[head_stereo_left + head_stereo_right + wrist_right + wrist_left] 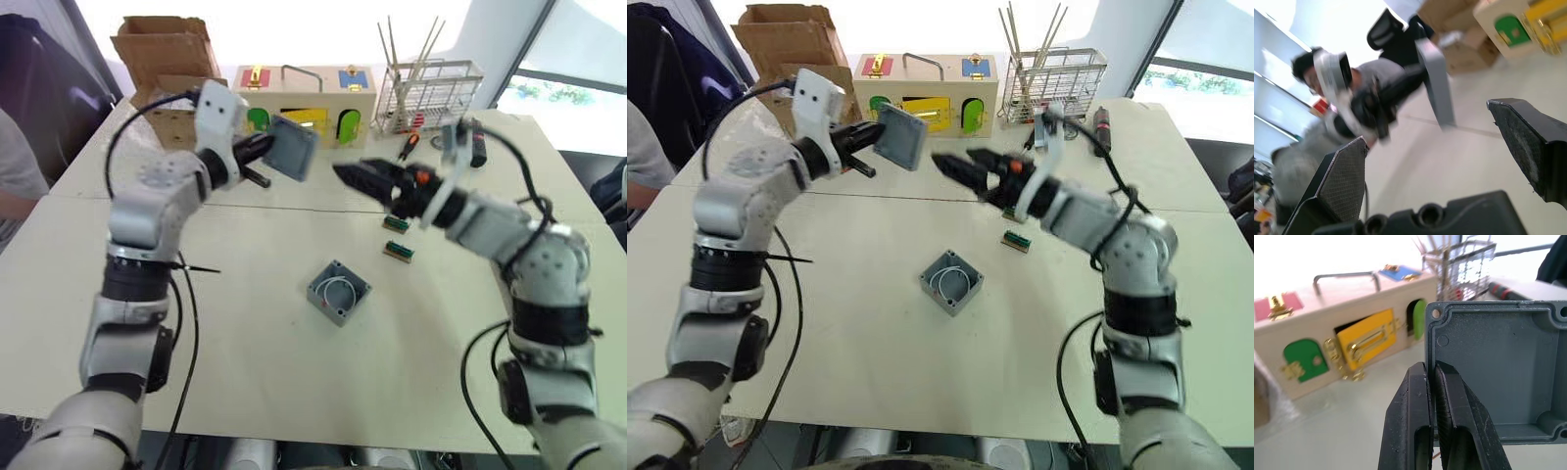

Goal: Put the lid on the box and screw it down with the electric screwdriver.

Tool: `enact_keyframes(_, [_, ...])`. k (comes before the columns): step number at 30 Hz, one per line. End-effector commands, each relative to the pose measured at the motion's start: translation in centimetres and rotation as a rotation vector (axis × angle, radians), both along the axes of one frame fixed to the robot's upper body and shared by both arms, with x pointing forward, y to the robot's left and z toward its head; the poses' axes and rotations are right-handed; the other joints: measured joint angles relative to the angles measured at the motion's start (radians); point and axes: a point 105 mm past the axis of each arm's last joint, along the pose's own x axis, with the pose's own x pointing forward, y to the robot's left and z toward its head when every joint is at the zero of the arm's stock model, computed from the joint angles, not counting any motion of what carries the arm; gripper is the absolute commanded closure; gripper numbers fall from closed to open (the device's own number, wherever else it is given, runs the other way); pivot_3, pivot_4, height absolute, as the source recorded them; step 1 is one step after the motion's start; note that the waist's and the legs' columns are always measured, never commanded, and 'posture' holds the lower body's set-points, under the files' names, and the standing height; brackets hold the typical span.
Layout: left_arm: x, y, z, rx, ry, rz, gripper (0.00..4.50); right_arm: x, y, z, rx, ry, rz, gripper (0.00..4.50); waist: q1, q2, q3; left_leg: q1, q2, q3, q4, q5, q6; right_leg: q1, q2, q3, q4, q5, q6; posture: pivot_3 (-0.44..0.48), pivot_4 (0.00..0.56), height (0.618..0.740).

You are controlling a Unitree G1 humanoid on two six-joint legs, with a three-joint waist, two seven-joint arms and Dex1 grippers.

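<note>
No readable text, labels, brand names, numbers or signs in any view. Wooden box point(304, 103) at the far edge of the surface: coloured doors and brass latches, no lettering. Cardboard carton point(167, 49) at the far left corner: plain, no print legible. Lid point(1498, 372), inner face: moulded plastic, no markings readable. Box point(338, 291) mid-surface: no lettering visible. Small green boards point(397, 238) right of centre: too small to tell any print.

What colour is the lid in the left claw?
Grey; the lid shows best in the left wrist view.
</note>
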Motion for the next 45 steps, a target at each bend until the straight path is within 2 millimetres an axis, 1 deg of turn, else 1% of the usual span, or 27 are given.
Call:
enact_keyframes(1, [-1.1,-0.7,2.6,-0.026,-0.127,-0.006,4.46,0.7,-0.4,0.7,0.001,-0.020,-0.020,0.00,0.000,0.000,0.000,0.000,0.000,0.000,-0.001,0.000,0.000,0.000,0.000,0.000,0.001,0.000,0.000,0.000,0.150,0.740])
enact_keyframes(6, [-2.0,-2.1,2.7,-0.079,-0.140,-0.041,4.46,0.8,0.0,0.5,0.002,-0.012,-0.005,0.00,-0.004,0.000,0.000,0.000,-0.001,0.001,0.000,0.000,0.000,0.000,0.000,0.000,0.001,0.000,0.000,0.000,0.150,0.740])
enact_keyframes(9, [-2.3,-2.5,2.8,-0.095,-0.140,-0.054,4.46,0.8,0.0,0.3,0.006,-0.008,0.000,0.00,-0.004,0.000,0.000,0.000,-0.001,0.001,0.000,0.000,0.000,0.000,0.000,0.000,0.001,0.000,0.000,0.000,0.150,0.740])
enact_keyframes(12, [-2.3,-2.5,2.9,-0.110,-0.137,-0.055,4.46,0.7,0.1,0.3,0.014,-0.006,0.003,0.00,-0.006,0.000,0.000,0.000,0.000,0.001,0.000,0.000,0.000,0.000,0.000,0.000,0.001,0.000,0.000,0.000,0.150,0.740])
enact_keyframes(17, [-1.7,-1.9,3.1,-0.142,-0.118,-0.038,4.46,0.7,-0.2,0.1,0.021,-0.003,-0.004,0.00,-0.004,0.000,0.000,0.000,0.000,0.001,0.000,0.000,0.000,0.000,0.000,0.000,0.001,0.000,0.000,0.000,0.150,0.740])
enact_keyframes(21, [-1.8,-2.0,3.3,-0.147,-0.118,-0.050,4.46,0.6,-0.2,0.1,0.027,-0.003,-0.003,0.00,-0.004,0.000,0.000,0.000,0.000,0.001,0.000,0.000,0.000,0.000,0.001,0.000,0.001,0.000,0.000,0.000,0.150,0.740])
enact_keyframes(24, [-2.2,-2.8,3.4,-0.157,-0.112,-0.091,4.50,0.7,0.0,0.0,0.032,-0.001,-0.003,0.74,-0.003,0.000,0.000,0.000,0.000,0.001,0.000,0.000,0.000,0.000,0.001,0.000,0.001,0.000,0.000,0.000,0.150,0.740])
enact_keyframes(28, [-2.7,-3.7,3.2,-0.158,-0.101,-0.132,4.50,0.7,0.3,0.0,0.042,0.000,0.002,2.17,-0.005,0.000,0.000,0.000,0.000,0.001,0.000,0.000,0.000,0.000,0.001,0.000,0.001,0.000,0.000,0.000,0.150,0.740])
enact_keyframes(30, [-2.7,-3.7,3.0,-0.161,-0.093,-0.129,4.50,0.7,0.4,0.1,0.049,-0.003,0.005,3.07,-0.005,0.000,0.000,0.000,0.000,0.001,0.000,0.000,0.000,0.000,0.001,0.000,0.001,0.000,0.000,0.000,0.150,0.740])
enact_keyframes(31, [-2.7,-3.6,2.9,-0.163,-0.090,-0.125,4.50,0.7,0.4,0.1,0.053,-0.004,0.005,3.58,-0.005,0.000,0.000,0.000,0.000,0.001,0.000,0.000,0.000,0.000,0.001,0.000,0.001,0.000,0.000,0.000,0.150,0.740])
enact_keyframes(32, [-2.6,-3.5,2.8,-0.165,-0.087,-0.121,4.50,0.7,0.4,0.2,0.057,-0.005,0.006,4.19,-0.005,0.000,0.000,0.000,0.000,0.001,0.000,0.000,0.000,0.000,0.001,0.000,0.001,0.000,0.000,0.000,0.150,0.740])
enact_keyframes(33, [-2.5,-3.4,2.7,-0.168,-0.083,-0.116,4.50,0.7,0.4,0.2,0.059,-0.005,0.005,4.30,-0.005,0.000,0.000,0.000,0.000,0.001,0.000,0.000,0.000,0.000,0.001,0.000,0.001,0.000,0.000,0.000,0.150,0.740])
enact_keyframes(41, [-2.0,-2.4,2.2,-0.161,-0.066,-0.086,4.50,0.3,0.0,0.3,0.045,-0.029,0.001,4.29,-0.004,0.000,0.000,0.000,0.000,0.001,0.000,0.000,0.000,0.000,0.001,0.000,0.001,0.000,0.000,0.000,0.150,0.740])
enact_keyframes(44, [-1.8,-2.1,1.9,-0.165,-0.051,-0.082,3.44,-0.1,0.1,0.5,0.036,-0.059,0.007,4.29,-0.004,0.000,0.000,0.000,0.000,0.001,0.000,0.000,0.000,0.000,0.001,0.000,0.001,0.000,0.000,0.000,0.150,0.740])
enact_keyframes(45, [-1.8,-2.1,1.9,-0.166,-0.048,-0.085,2.91,-0.1,0.1,0.6,0.032,-0.073,0.005,4.29,-0.004,0.000,0.000,0.000,0.000,0.001,0.000,0.000,0.000,0.000,0.001,0.000,0.001,0.000,0.000,0.000,0.150,0.740])
